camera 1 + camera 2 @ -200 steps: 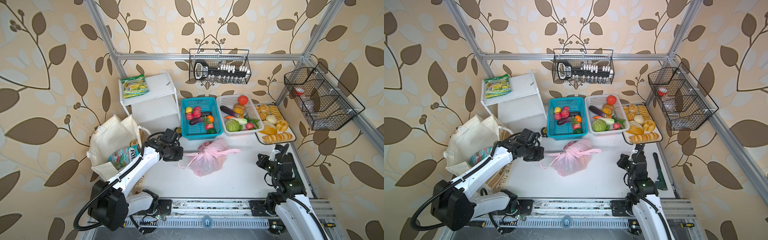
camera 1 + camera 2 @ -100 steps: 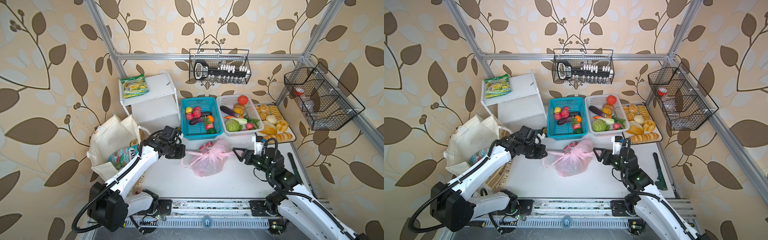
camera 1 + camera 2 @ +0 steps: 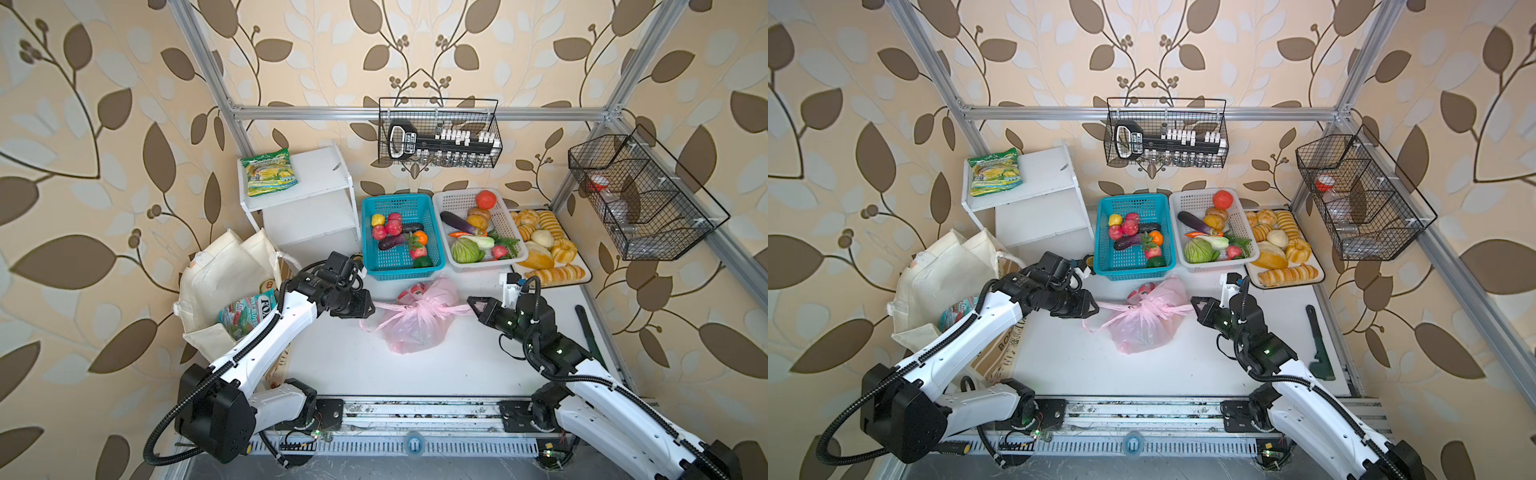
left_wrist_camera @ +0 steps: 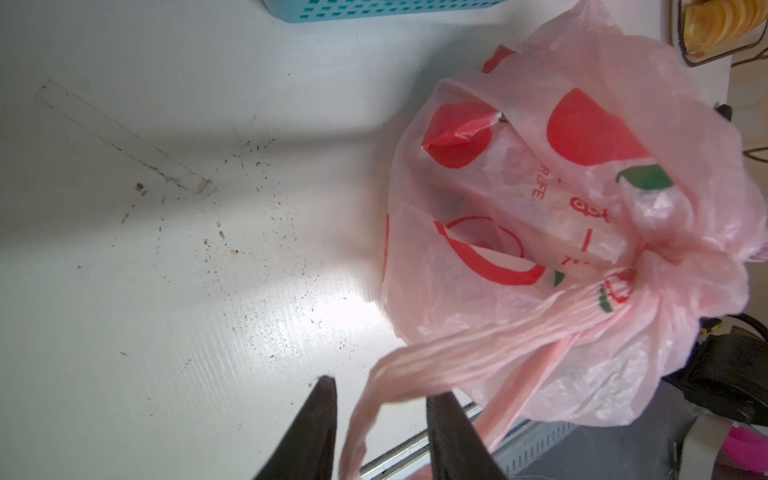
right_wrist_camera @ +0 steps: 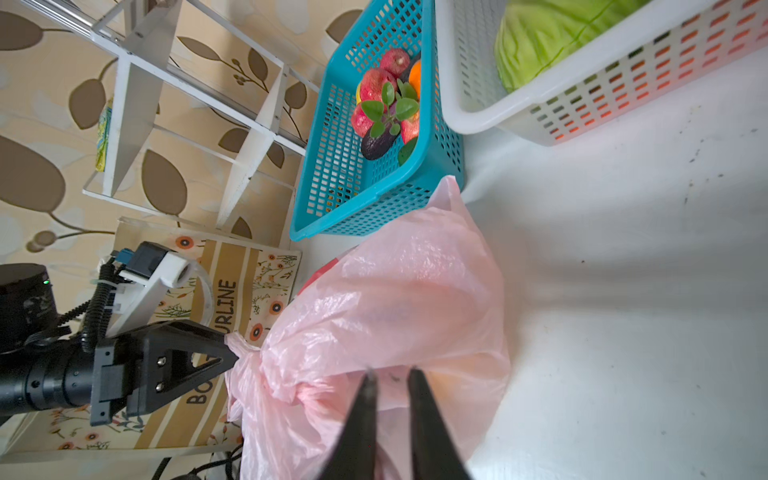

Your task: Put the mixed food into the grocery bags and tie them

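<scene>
- The pink plastic bag (image 3: 415, 328) lies in the middle of the white counter (image 3: 457, 374), between the two arms and just in front of the baskets. Its neck is gathered tight.
- The left gripper (image 4: 380, 386) has its fingers spread. One handle of the bag passes loose through the gap, and neither finger presses it.
- The right gripper (image 5: 390, 374) has its fingers pressed together on the other handle. In both top views this handle runs straight from the gathered neck to the fingers.
- I count two bags: the pink one and a cream canvas tote (image 3: 216, 274), which stands open at the left edge of the counter.
- In the tote I see one teal-red snack packet (image 3: 247, 311) and one can with gold top (image 3: 268, 284).
- What is inside the pink bag I cannot tell through the plastic.
- Two baskets stand side by side at the back: a teal basket (image 3: 365, 232) with toy fruit (image 3: 392, 228), and a white basket (image 3: 511, 232) with toy vegetables (image 3: 467, 249).
- One tray (image 3: 582, 270) to the right of them carries bread (image 3: 540, 239).
</scene>
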Tool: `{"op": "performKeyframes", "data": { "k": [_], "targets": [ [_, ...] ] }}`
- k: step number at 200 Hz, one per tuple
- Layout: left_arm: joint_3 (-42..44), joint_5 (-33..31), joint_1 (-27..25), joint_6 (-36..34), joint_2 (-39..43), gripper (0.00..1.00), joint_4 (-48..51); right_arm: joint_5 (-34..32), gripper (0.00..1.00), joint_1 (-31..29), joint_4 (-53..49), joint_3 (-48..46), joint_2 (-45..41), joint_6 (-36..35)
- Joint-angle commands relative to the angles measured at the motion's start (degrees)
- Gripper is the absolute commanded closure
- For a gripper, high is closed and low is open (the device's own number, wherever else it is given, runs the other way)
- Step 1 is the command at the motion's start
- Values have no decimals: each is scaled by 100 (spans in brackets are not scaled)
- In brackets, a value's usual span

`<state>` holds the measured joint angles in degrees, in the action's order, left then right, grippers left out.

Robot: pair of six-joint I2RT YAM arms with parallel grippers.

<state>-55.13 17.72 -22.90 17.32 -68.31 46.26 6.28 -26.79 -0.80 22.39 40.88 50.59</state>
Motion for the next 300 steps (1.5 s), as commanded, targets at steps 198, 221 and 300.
{"op": "performKeyframes", "data": {
  "k": [198,221,300],
  "targets": [
    [-1635,-750,-1875,-430,-382,17,-746,-603,22,1723,-2337,643,-1209,-1026],
    [-2243,-1329,-2628,-724,-1280,12,-293,-97,22,2036,-2337,526,-1318,-962],
    [-3337,-2013,-3291,-1574,-3260,1,534,525,23,2046,-2276,306,-1246,-884]
  ]
}}
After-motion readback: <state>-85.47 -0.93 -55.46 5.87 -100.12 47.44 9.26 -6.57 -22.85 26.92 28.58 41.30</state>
